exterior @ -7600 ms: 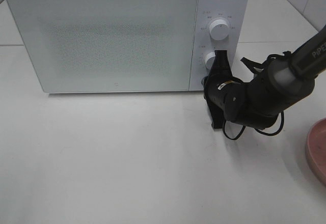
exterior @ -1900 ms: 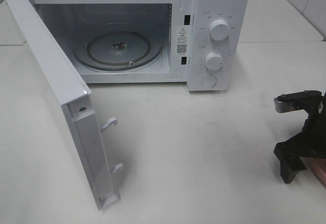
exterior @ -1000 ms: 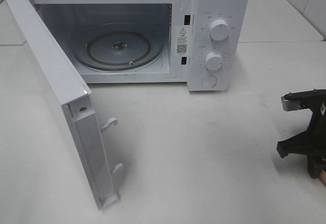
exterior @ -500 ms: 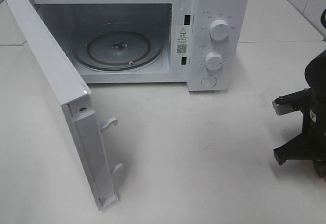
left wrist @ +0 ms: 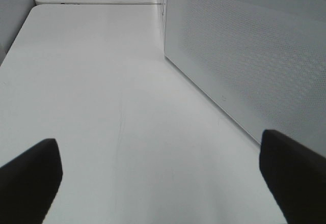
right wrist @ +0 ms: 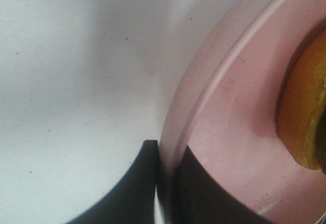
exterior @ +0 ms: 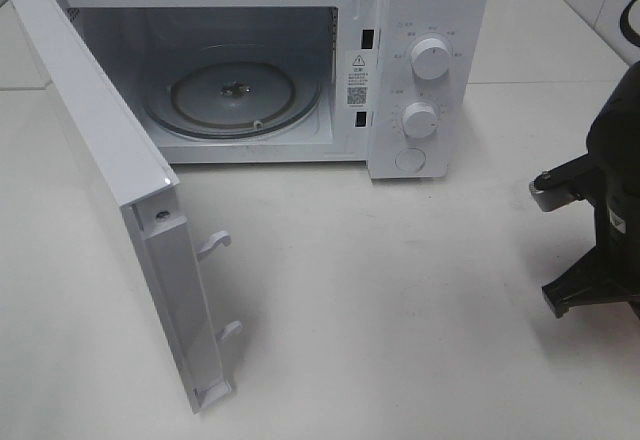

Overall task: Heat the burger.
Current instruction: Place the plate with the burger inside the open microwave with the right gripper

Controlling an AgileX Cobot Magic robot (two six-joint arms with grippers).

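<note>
Pink plate [right wrist: 232, 132] rim between jaws, burger [right wrist: 304, 113] beyond

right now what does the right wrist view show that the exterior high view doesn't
Only the right wrist view: the right gripper shut on the rim of the pink plate, with the burger on that plate, cut off by the picture's edge. Only the exterior high view: the microwave with its door swung open, the bare glass turntable and two knobs. Both: the white table. The high view also catches the right arm, but not its fingertips or the plate.
</note>
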